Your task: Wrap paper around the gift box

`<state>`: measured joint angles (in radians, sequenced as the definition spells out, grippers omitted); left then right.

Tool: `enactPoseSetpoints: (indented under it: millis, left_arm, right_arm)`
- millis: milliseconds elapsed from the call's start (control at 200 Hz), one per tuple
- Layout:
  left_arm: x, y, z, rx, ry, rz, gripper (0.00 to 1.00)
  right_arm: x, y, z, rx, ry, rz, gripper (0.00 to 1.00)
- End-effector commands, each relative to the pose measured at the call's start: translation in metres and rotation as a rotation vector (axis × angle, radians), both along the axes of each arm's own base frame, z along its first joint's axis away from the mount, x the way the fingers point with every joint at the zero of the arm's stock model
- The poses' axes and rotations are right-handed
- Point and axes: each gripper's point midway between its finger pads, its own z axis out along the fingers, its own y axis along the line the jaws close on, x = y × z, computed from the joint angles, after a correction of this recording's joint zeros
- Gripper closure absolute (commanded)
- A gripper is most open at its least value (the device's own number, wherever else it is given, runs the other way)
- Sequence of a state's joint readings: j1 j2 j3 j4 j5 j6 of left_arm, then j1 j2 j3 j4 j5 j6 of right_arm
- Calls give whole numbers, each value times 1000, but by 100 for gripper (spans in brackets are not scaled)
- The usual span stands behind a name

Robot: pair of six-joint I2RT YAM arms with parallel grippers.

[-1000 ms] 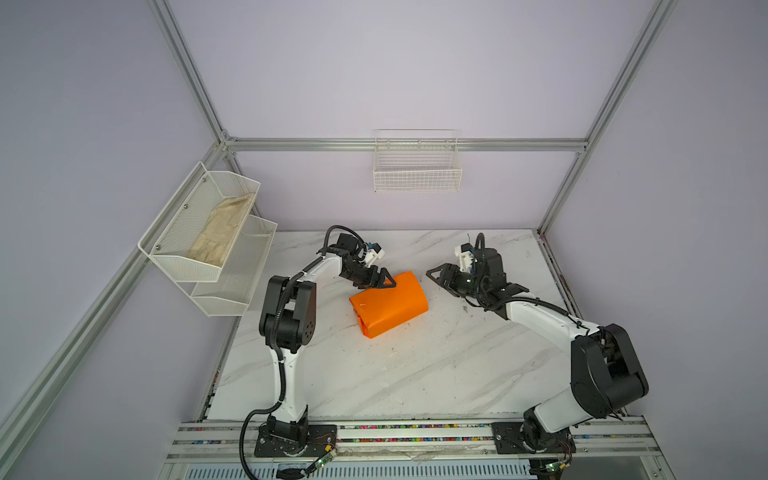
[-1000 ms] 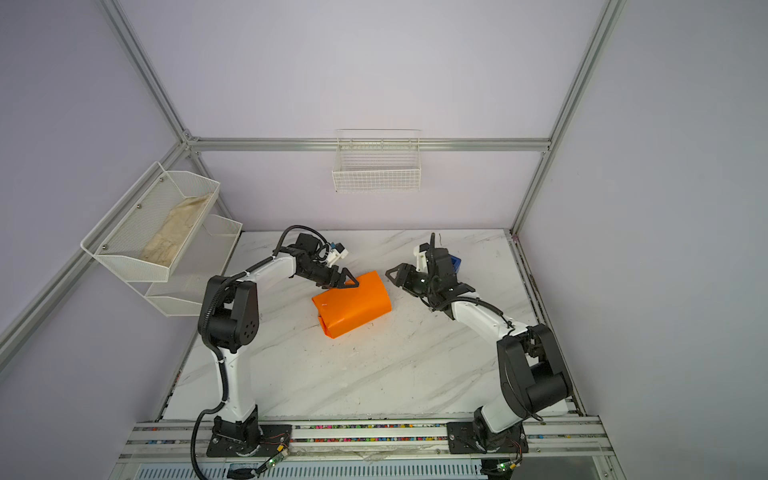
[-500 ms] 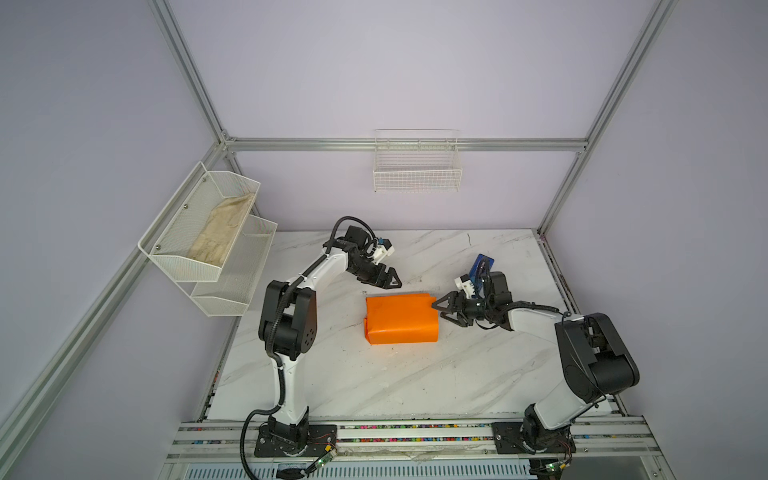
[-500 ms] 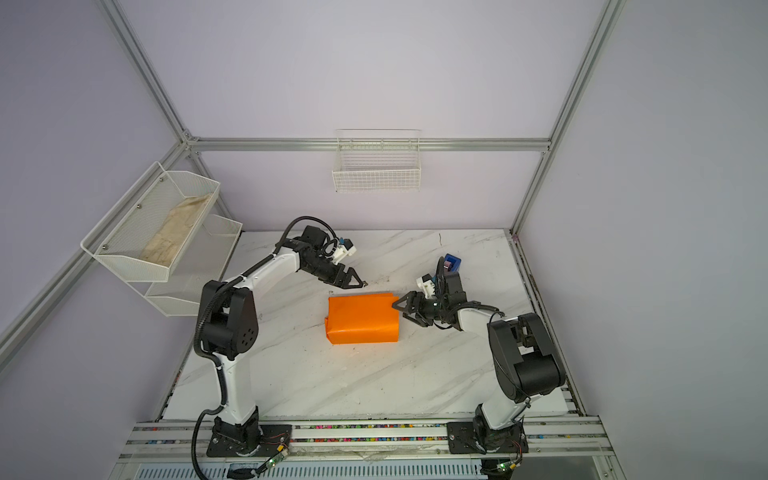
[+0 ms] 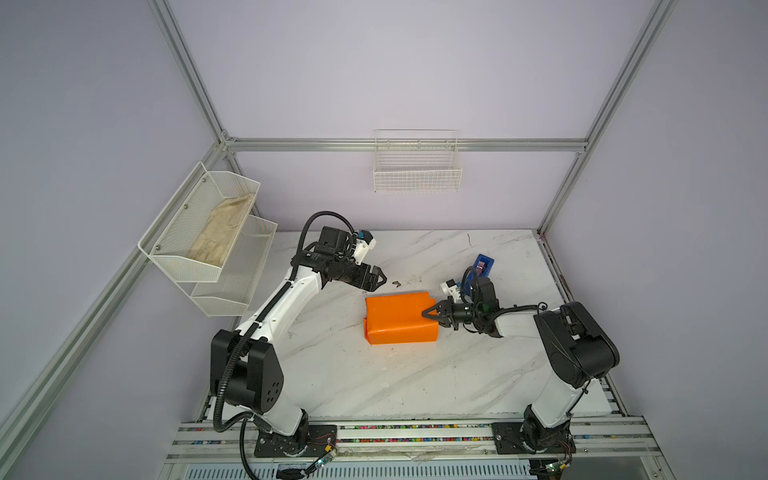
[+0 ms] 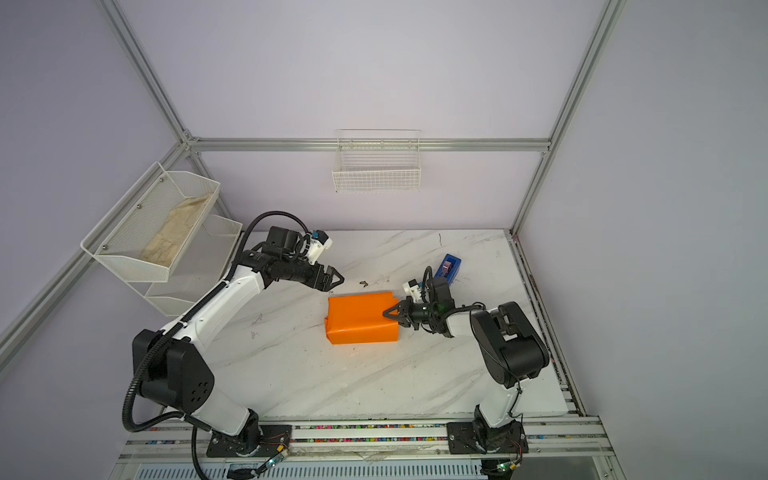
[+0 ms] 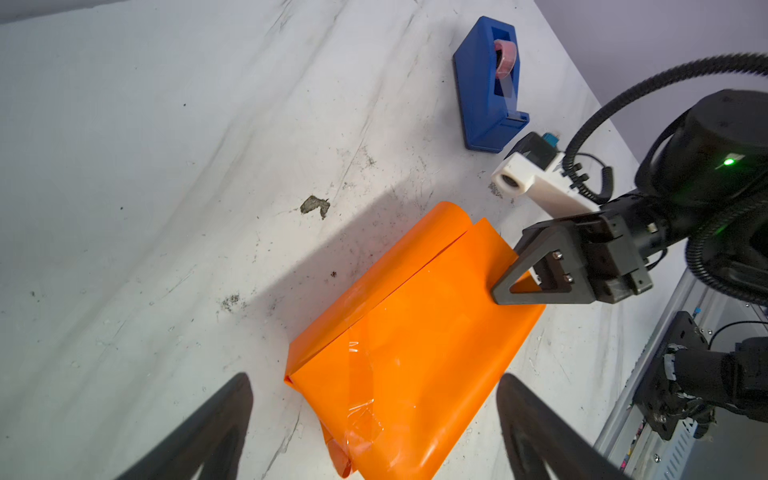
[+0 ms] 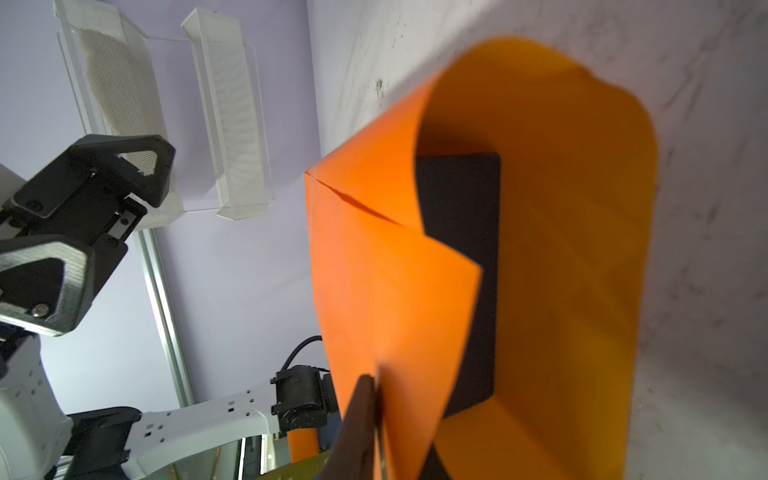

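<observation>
Table (image 5: 374, 374), white marble pattern. The paper (image 5: 399, 318) lies mid-table, formed into an orange sleeve with its long axis running left to right in both top views. An overlap seam runs along its upper face.

The gift box (image 8: 457, 195) is inside the sleeve. It shows only in the right wrist view, through the sleeve's open right end, as a dark flat face set back from the paper's edge. The paper hides it in both top views.

Right end effector (image 5: 424, 314): low and level, at the open right end of the sleeve. Its jaws are closed, pinching the edge of the upper paper flap. In the right wrist view the flap bends inward across the opening.

Left end effector (image 5: 380, 280): jaws spread wide and holding nothing. It sits above the table behind the sleeve's left end, clear of the paper. In the left wrist view both fingertips frame the sleeve from above.

The left end of the sleeve looks folded and creased near the table, with glossy clear patches on the paper there.

Tape dispenser (image 5: 483, 266): blue with a pink roll, at far right on the table behind the right end effector, apart from the paper.

Small dark scrap (image 5: 396, 284) on the table just behind the sleeve.

Wire rack (image 5: 187, 266) on the left wall, with a beige cloth (image 5: 220, 232) in its upper tier. Wire basket (image 5: 417, 170) on the back wall.
</observation>
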<state>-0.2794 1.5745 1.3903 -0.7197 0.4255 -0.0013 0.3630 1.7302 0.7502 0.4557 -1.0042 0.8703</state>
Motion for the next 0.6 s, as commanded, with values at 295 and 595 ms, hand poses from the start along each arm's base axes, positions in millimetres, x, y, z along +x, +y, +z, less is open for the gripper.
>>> enactPoseSetpoints:
  millis: [295,595]
  left_arm:
    - [-28,24,14,-21,-48,118,10]
    - [-56,28,-5,-62,31,163,12]
  right_arm:
    - [13,3,96,-255,-163,71,100]
    - [3,-12,101,-591,-195,184,100]
